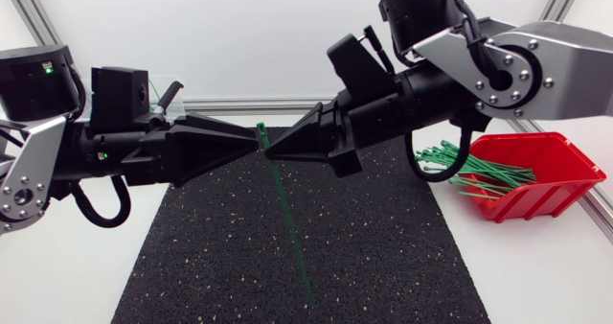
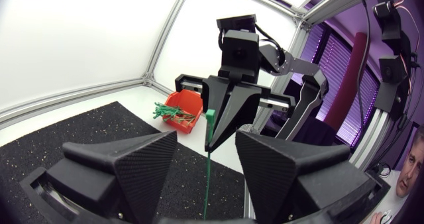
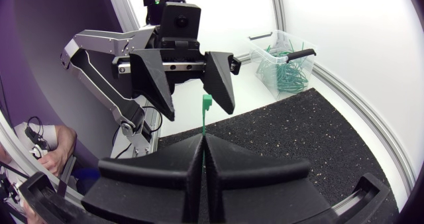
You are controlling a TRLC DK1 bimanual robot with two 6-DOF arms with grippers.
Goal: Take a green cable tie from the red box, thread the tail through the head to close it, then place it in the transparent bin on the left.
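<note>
— Grip of the right gripper (image 1: 268, 150)?
— Closed tight on the green cable tie (image 1: 287, 219), pinched just under the head. Tail hanging below the fingertips, down over the black mat (image 1: 383, 247).
— And from its own wrist?
— Fingers (image 3: 165, 164) pressed together, tie (image 3: 206, 105) standing up out of the seam between them.
— Left gripper (image 1: 254, 144)?
— Wide open, holding nothing. From above, tip to tip with the right one, so hard to judge the gap there. Plain from the left wrist: fingers (image 2: 142, 161) well apart, tie head (image 2: 209, 115) ahead of them, in line with the gap, untouched.
— Red box (image 1: 556, 185)?
— Back behind the right gripper, beside its arm, well apart from the tips. Heaped with loose green ties (image 1: 474, 175). From the left wrist, far beyond the right gripper (image 2: 211, 144).
— Transparent bin (image 3: 285, 65)?
— Clear only from the right wrist: beyond the left gripper (image 3: 199, 111) and off to one side, green ties inside.
</note>
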